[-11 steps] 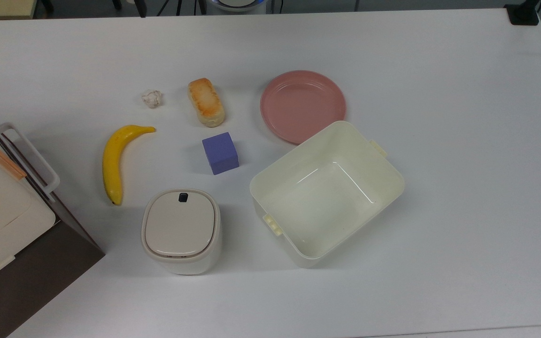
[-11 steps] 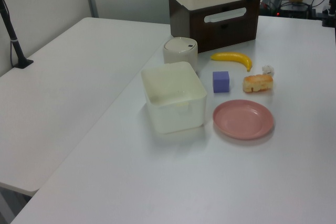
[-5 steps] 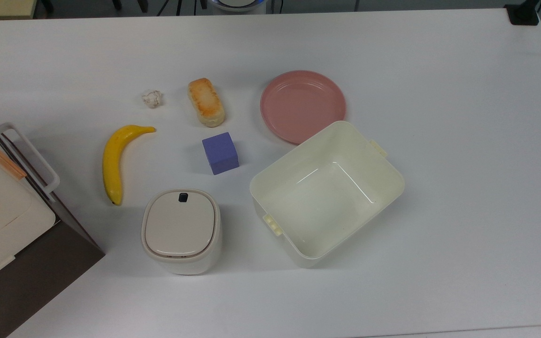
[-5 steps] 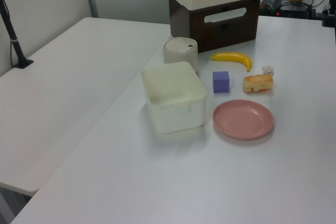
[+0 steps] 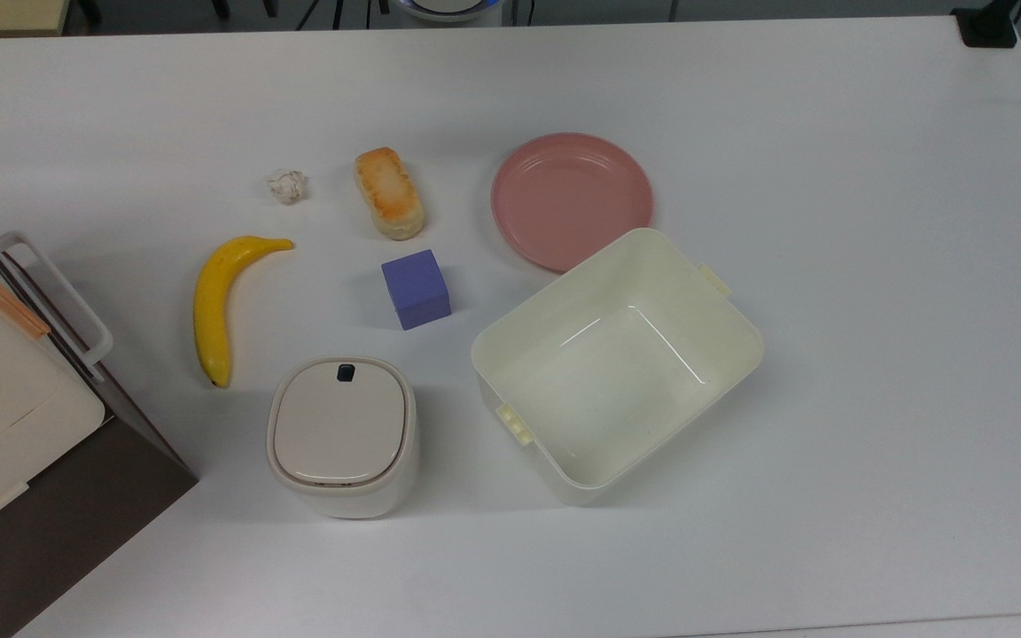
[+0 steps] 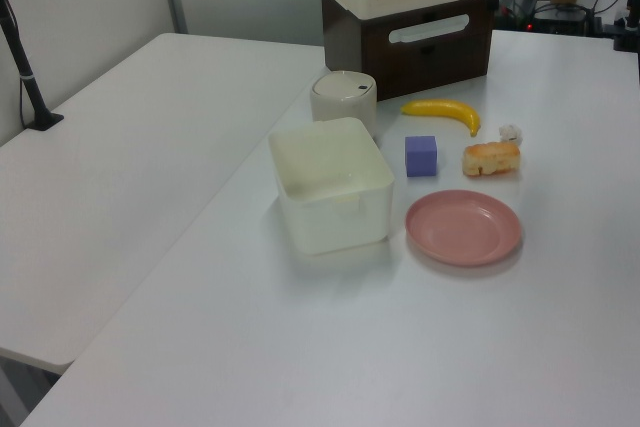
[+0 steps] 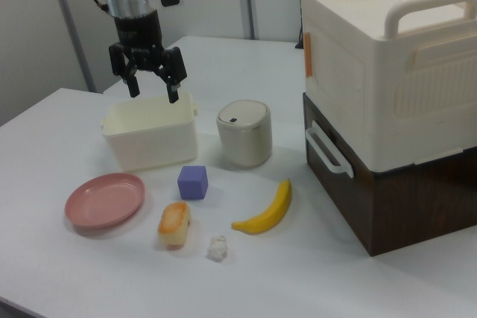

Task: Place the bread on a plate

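Hovering spread pincer, right view.

The tabletop is white, smooth and a little shiny. The plate looks like smooth pink plastic with a soft shine. The tub is cream plastic, and its inside glints. The bread looks rough and dull on its toasted top. The banana is smooth and a bit glossy. The cube is purple and matt. The little white ball looks crumpled like paper. The pincer is black and dull.
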Available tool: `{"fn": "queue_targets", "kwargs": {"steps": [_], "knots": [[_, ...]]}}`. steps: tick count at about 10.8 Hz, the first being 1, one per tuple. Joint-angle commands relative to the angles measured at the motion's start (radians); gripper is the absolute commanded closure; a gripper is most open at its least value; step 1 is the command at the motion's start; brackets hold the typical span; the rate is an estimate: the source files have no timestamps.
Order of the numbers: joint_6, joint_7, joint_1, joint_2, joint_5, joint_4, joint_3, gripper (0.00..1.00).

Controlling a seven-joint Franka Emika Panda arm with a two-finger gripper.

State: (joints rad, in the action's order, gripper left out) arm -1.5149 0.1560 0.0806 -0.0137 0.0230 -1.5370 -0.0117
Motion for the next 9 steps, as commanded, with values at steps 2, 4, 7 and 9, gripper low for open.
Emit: {"fn": "queue_targets", "kwargs": {"steps": [2, 4, 7, 9], "knots": [[-0.001, 0.030, -0.018, 0.028, 0.049, -0.118, -0.004, 0.00], [-0.098, 0.031, -0.024, 0.032, 0.078, -0.216, -0.002, 0.00], [-0.125, 0.062, -0.027, 0.026, 0.127, -0.285, -0.002, 0.00], [-0.146, 0.082, -0.027, 0.023, 0.149, -0.314, -0.002, 0.00]]}}
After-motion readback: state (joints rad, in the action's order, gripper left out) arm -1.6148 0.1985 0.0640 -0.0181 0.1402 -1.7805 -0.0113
